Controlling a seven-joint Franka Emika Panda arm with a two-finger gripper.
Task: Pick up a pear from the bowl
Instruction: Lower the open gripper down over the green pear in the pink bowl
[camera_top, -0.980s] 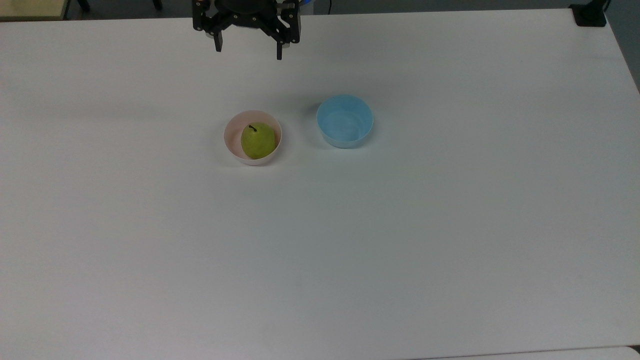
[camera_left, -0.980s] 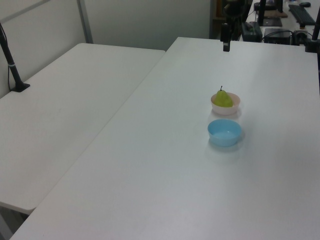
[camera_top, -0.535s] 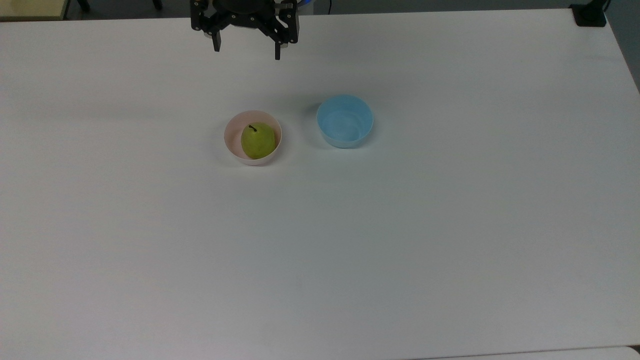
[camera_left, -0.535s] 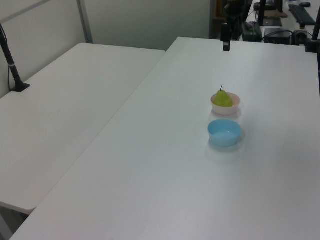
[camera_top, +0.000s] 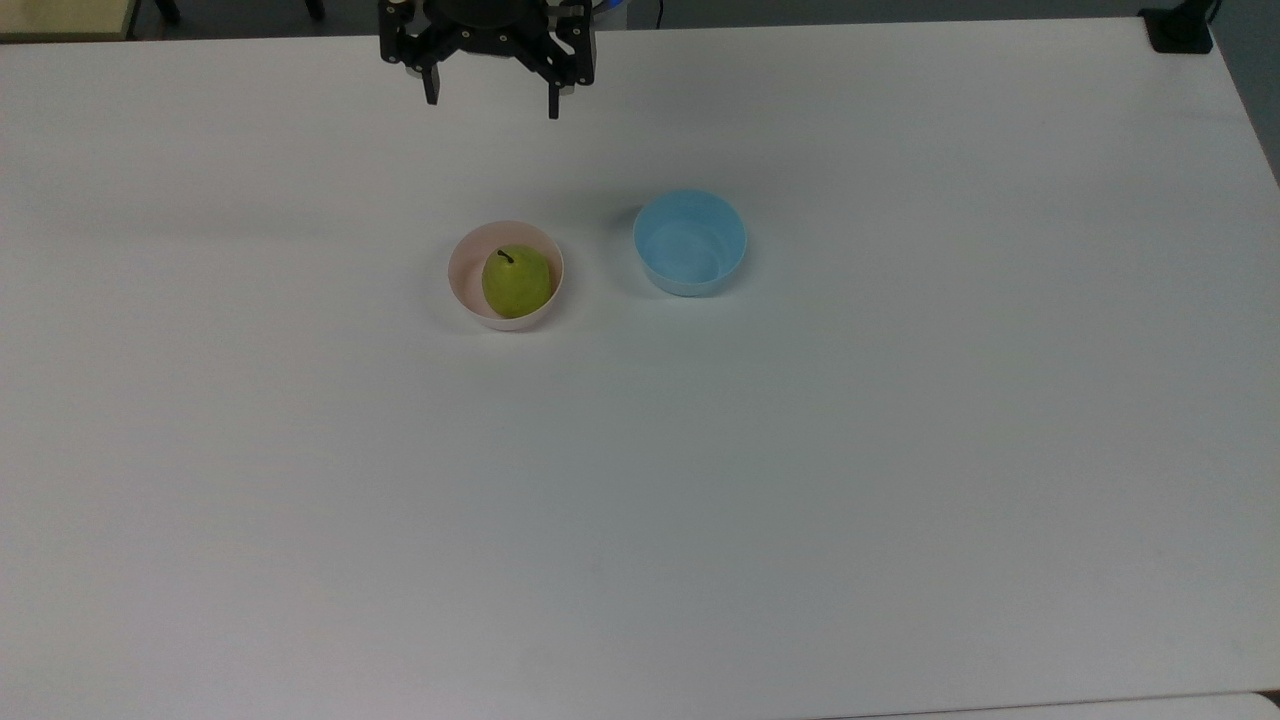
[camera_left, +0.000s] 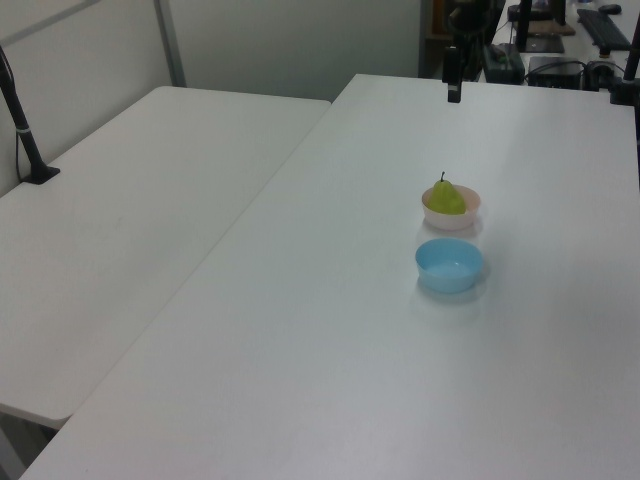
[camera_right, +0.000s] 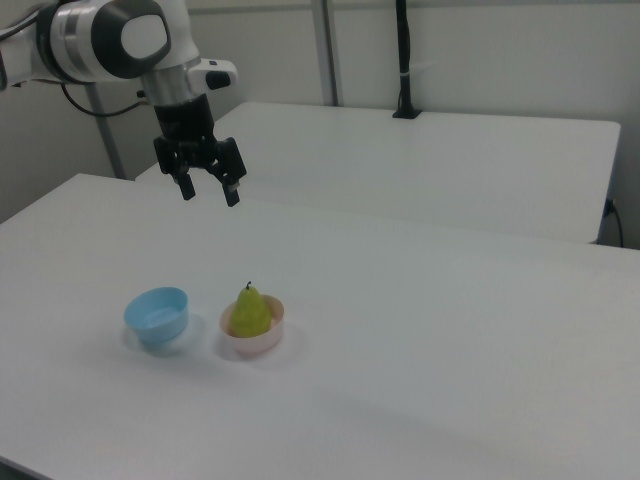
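Pear (camera_top: 516, 282) sitting upright in pink bowl (camera_top: 466, 271) on worktop (camera_top: 900, 450). Claw (camera_top: 491, 100) hovering wide, empty, well apart. Likely firm, light, smooth-skinned; gripping across broad belly, avoiding stem, seeming safest.

pincer (camera_top: 490, 104) hovering near table's far edge

yellow-green pear (camera_top: 516, 282), pink bowl (camera_top: 464, 281)
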